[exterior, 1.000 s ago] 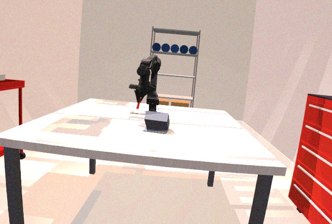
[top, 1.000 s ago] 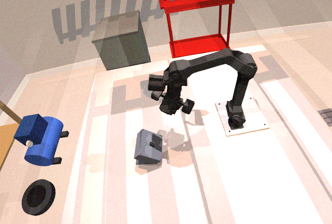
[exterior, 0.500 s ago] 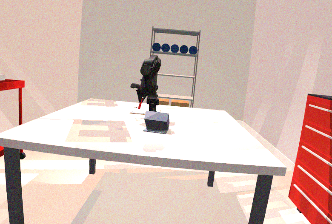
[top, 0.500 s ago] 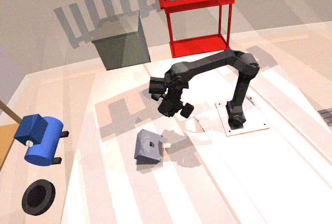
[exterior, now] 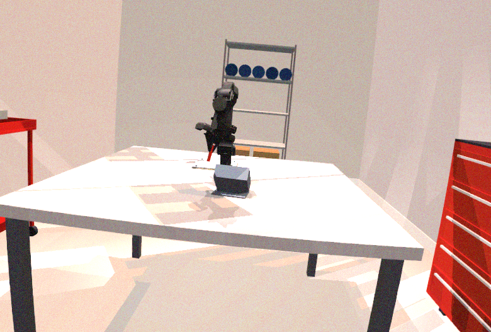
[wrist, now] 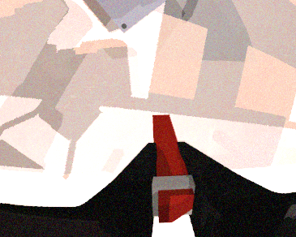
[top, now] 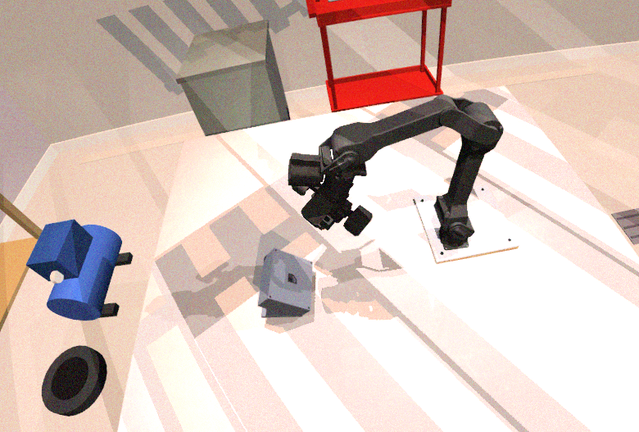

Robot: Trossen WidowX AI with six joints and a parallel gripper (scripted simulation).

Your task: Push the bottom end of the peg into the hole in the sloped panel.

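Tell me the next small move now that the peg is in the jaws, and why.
Probably carry the red peg on toward the grey sloped panel and line its free end up with the hole. The gripper is shut on the peg, held off the table, but in the top view it sits short of the panel, and the wrist view shows only the panel's edge.
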